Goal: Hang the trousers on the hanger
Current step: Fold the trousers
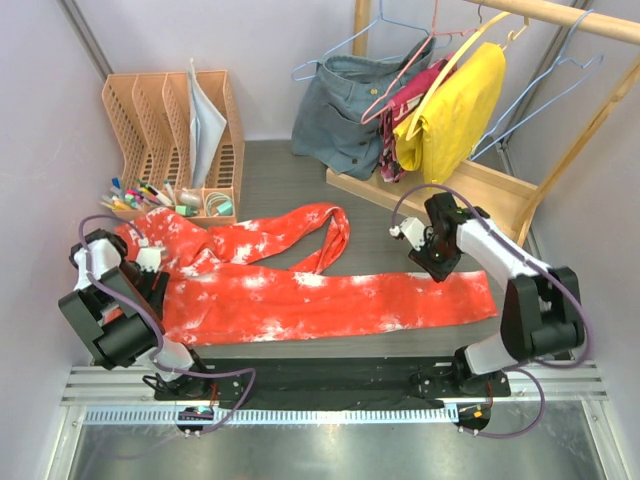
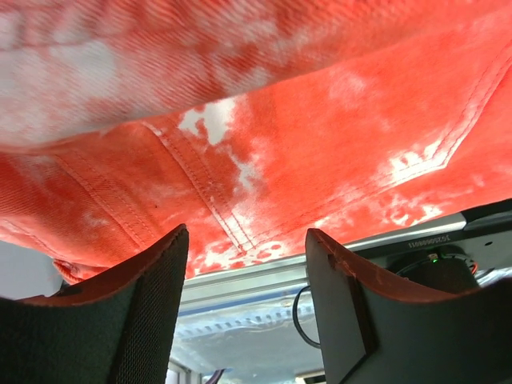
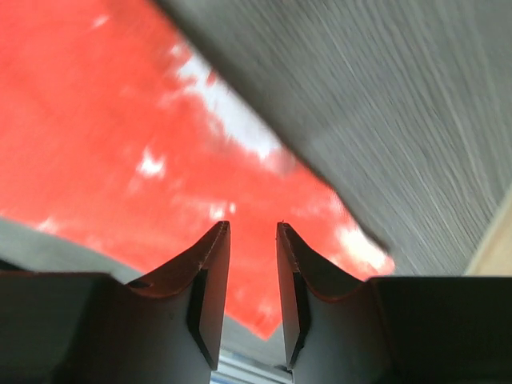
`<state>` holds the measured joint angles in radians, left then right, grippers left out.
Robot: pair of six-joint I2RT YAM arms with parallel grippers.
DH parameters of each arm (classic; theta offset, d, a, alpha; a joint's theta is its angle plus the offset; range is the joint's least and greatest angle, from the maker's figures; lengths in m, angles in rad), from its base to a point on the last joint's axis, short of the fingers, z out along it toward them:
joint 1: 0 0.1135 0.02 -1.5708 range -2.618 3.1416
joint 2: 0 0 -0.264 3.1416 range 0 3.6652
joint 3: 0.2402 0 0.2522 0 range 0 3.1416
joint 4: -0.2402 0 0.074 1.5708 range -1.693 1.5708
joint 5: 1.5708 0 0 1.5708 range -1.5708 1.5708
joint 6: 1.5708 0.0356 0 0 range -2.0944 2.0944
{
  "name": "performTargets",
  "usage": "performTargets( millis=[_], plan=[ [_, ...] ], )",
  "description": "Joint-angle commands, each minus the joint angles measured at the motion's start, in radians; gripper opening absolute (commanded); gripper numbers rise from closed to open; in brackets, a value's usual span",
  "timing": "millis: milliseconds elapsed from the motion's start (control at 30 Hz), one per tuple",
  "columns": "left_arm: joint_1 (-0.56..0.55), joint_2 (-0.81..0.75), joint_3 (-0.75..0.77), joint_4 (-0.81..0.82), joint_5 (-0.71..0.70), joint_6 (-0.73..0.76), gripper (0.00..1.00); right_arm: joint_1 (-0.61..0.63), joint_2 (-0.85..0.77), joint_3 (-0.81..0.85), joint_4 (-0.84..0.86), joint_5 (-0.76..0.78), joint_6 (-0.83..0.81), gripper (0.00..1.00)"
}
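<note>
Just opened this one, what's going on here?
Two robot arms are over long red-orange tie-dye fabric trousers spread flat on the table. The left claw is open at the waistband end. The right claw, narrowly open and empty, hovers over a leg. The thin light-blue wire hanger hangs on the wooden rack, unused.

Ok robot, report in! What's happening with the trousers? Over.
Left jaws open, right jaws barely apart, both empty. Trousers spread on table. Blue hanger bare on rail. Nothing lying on trousers.

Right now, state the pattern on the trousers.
The trousers are red-orange with white tie-dye splotches, clearest in the top external view.
</note>
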<state>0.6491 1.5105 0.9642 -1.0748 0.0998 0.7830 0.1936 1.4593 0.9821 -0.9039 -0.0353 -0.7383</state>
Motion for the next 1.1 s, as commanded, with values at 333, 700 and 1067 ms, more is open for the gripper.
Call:
performTargets(
  millis=[333,700,1067],
  plan=[
    [0.006,0.008,-0.030,0.050,-0.043,0.007,0.60,0.006,0.026,-0.259,0.114,0.129,-0.110,0.25],
    [0.089,-0.029,-0.104,0.035,-0.124,0.136,0.59,0.112,-0.240,-0.239,-0.115,-0.015,-0.093,0.31],
    [0.090,-0.147,0.036,-0.151,0.205,0.101,0.69,0.191,-0.004,0.128,0.382,-0.189,0.595,0.75]
  ],
)
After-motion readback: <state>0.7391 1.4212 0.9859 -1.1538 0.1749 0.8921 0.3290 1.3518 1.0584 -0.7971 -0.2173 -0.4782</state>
